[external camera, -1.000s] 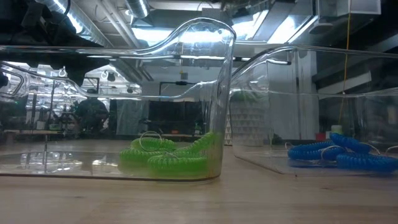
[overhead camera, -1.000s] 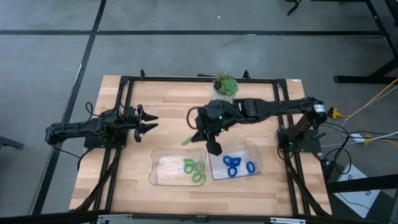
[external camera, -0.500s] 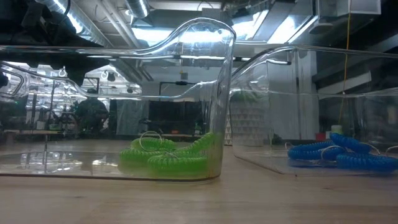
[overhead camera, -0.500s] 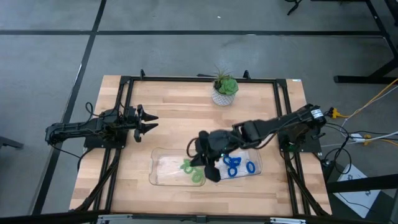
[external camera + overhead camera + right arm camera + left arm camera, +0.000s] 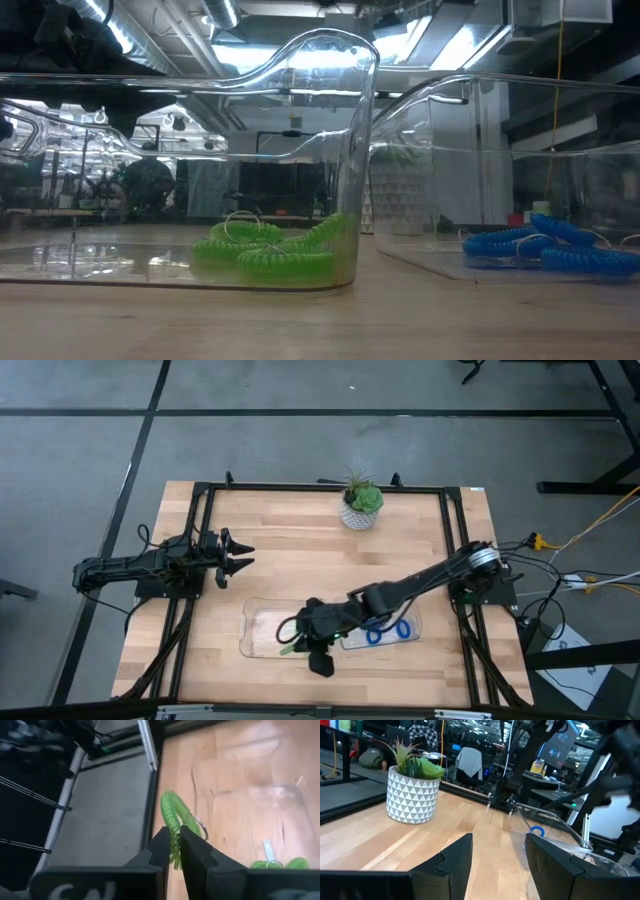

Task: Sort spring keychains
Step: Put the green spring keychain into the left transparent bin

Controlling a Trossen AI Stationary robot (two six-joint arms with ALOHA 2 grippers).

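At the bottom centre of the high view, the right gripper (image 5: 312, 656) reaches over the near edge of the left clear plastic tray (image 5: 262, 632), its 2 dark fingers (image 5: 161, 849) pinched narrowly on a light green coiled plastic spring keychain (image 5: 174, 827) that sticks out past their tips, with a metal ring at its side. In the low view, more light green spring keychains (image 5: 268, 252) lie heaped against the left tray's right wall, lower centre, while bright blue spring keychains (image 5: 548, 250) rest in the right clear plastic tray (image 5: 480, 170) at lower right. Farther back, at the left of the high view, the left gripper (image 5: 243, 554) waits over the light wooden table (image 5: 290, 560), its fingers partly open. A green potted plant in a white patterned pot (image 5: 360, 502) stands at the table's far edge, upper centre.
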